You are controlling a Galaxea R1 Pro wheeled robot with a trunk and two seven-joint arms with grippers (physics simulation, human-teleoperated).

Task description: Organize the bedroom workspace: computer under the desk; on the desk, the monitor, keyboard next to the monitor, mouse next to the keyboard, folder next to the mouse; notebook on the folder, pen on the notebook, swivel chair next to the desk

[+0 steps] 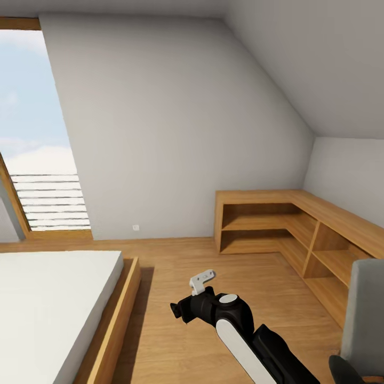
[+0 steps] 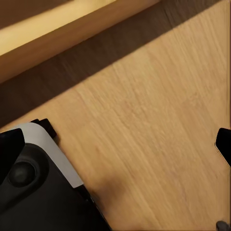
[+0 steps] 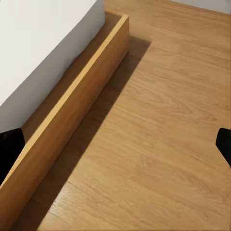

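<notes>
Right end effector (image 1: 180,311) over floor (image 1: 176,266); swivel chair (image 1: 362,314) rightward, apart.

Warm oak-toned wood floor (image 1: 213,277) with fine grain and a soft satin sheen; matching wooden bed frame (image 1: 114,325) around a smooth matt white mattress (image 1: 48,304). Low corner shelving (image 1: 288,224) in the same light wood. Walls (image 1: 170,133) are flat matt grey plaster. The robot arm (image 1: 240,330) has glossy white and semi-matt black plastic shells; the swivel chair (image 1: 365,314) back looks like grey cloth.
</notes>
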